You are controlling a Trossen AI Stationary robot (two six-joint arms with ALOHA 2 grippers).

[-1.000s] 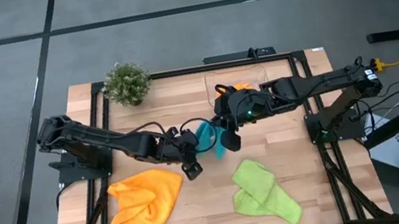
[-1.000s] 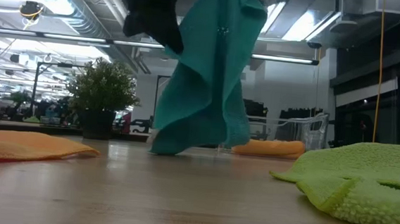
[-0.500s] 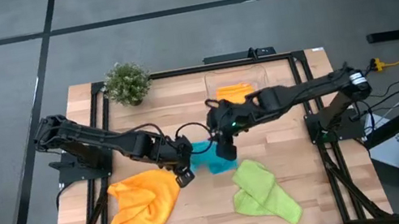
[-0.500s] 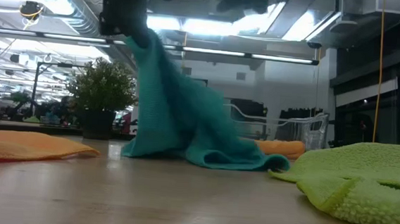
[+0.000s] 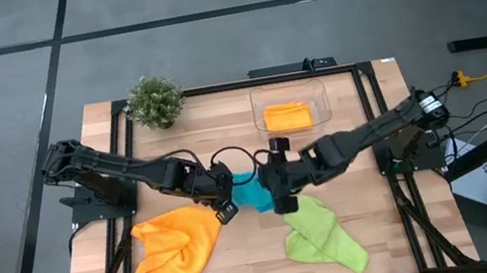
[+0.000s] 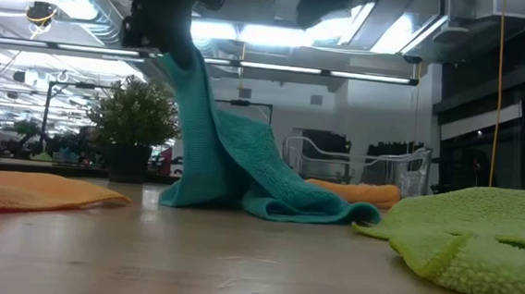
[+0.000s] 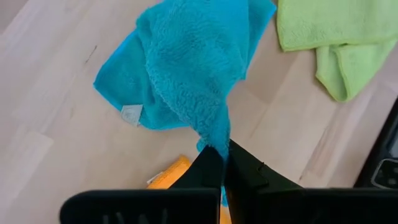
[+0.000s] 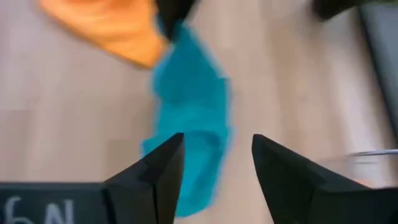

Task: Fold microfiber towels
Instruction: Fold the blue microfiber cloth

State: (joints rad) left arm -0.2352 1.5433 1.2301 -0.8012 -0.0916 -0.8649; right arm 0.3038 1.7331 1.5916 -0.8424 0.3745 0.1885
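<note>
So far only one orange towel (image 5: 287,116) looks folded, sitting in the clear tub (image 5: 262,125). The other orange towel (image 5: 177,245) and the green towel (image 5: 321,233) lie crumpled near the front edge. I'm mid-job on the teal towel (image 5: 251,191) at the table's middle: my left pincer (image 5: 222,203) pinches one corner, holding it up, while my right pincer (image 8: 214,163) hangs spread apart just above it, holding nothing.

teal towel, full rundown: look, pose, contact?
The teal towel is fuzzy microfiber with a small white tag. One corner is pinched up in the shut left hand; the rest drapes down and lies crumpled on the wooden table, mid-table, between the orange and lime green towels. The right hand hovers open above it, not gripping.
</note>
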